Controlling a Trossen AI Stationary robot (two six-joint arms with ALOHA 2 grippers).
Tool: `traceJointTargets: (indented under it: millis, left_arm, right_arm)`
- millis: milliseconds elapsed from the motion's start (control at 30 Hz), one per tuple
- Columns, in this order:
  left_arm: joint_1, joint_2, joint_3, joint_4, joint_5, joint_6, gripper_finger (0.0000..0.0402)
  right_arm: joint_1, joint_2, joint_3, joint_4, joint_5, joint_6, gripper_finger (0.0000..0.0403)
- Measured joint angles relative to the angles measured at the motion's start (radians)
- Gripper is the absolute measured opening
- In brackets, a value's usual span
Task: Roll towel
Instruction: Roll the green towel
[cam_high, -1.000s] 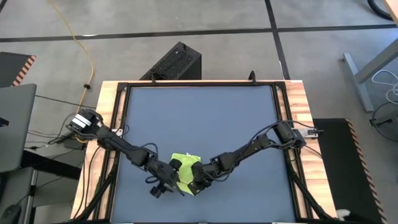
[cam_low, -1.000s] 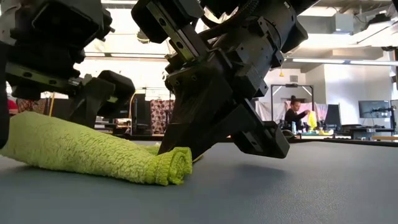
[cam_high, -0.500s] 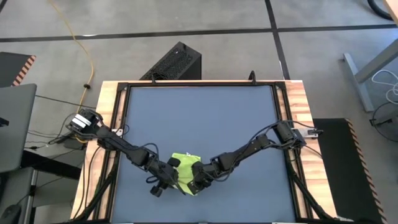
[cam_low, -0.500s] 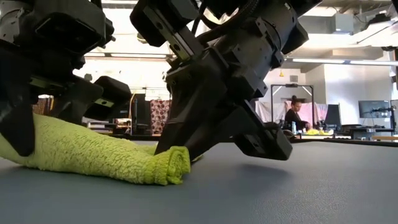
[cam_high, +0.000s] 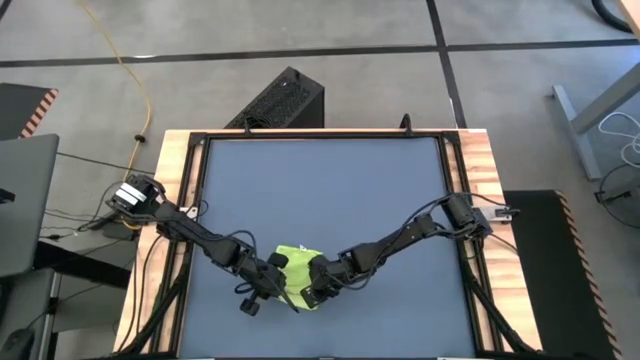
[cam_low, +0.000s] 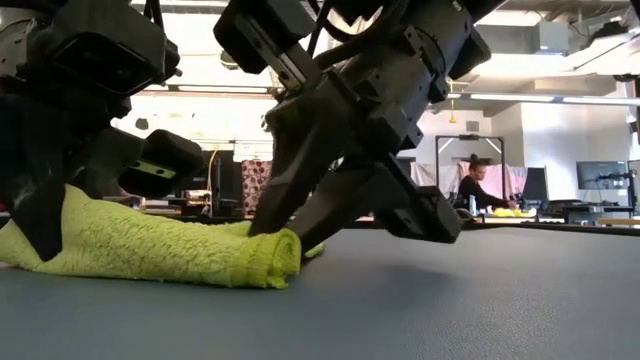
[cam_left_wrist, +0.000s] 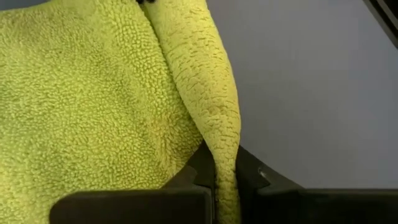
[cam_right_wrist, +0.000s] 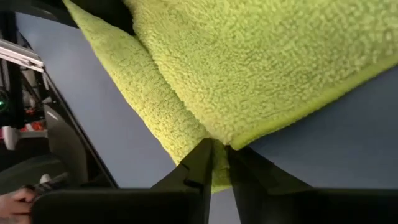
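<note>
1. Since a second ago: left gripper (cam_high: 272, 283) gone from wide open to clamped on the towel (cam_high: 293, 272); right gripper (cam_high: 312, 293) loosened a little; towel flatter in the low view.
2. Towel: small lime-green cloth, bunched and partly rolled, on the mat (cam_high: 320, 190) near the front edge, a little left of centre.
3. Left gripper: at the towel's left end, fingers (cam_left_wrist: 186, 180) pinched tight on a fold of the cloth.
4. Right gripper: at the towel's right end, tips down on the mat, fingers (cam_right_wrist: 199, 165) nearly together with a thin towel edge between them.
5. Low view: rolled towel end (cam_low: 270, 260) against the right fingers.
6. Background: person (cam_low: 472, 185) seated at a far desk.
</note>
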Motion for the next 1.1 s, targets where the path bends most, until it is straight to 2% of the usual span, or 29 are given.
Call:
traceJointTargets:
  millis: [267,333,467,667,800,1100]
  left_arm:
    - [-0.004,-0.001,0.000,-0.015,0.007,0.001,0.0002]
    - [-0.005,-0.001,0.000,-0.016,0.008,0.001,0.0002]
    - [-0.010,-0.003,0.000,-0.017,0.008,0.000,0.0001]
    - [-0.011,-0.019,-0.003,-0.015,-0.002,-0.016,0.0001]
    - [-0.020,-0.032,-0.003,-0.031,-0.026,-0.037,0.0000]
    - [-0.057,-0.042,-0.003,-0.075,-0.063,-0.095,0.0000]
  right_arm:
    - [-0.001,-0.062,0.000,-0.067,-0.002,-0.043,0.0167]
    - [0.000,-0.101,0.000,-0.130,0.058,-0.075,0.0188]
    - [-0.007,-0.168,-0.008,-0.181,0.258,-0.130,0.0209]
    - [-0.078,-0.083,-0.019,-0.065,0.195,-0.181,0.0187]
    - [-0.096,-0.029,-0.016,0.027,0.201,-0.189,0.0166]
    - [-0.080,-0.002,-0.013,-0.061,0.275,-0.139,0.0132]
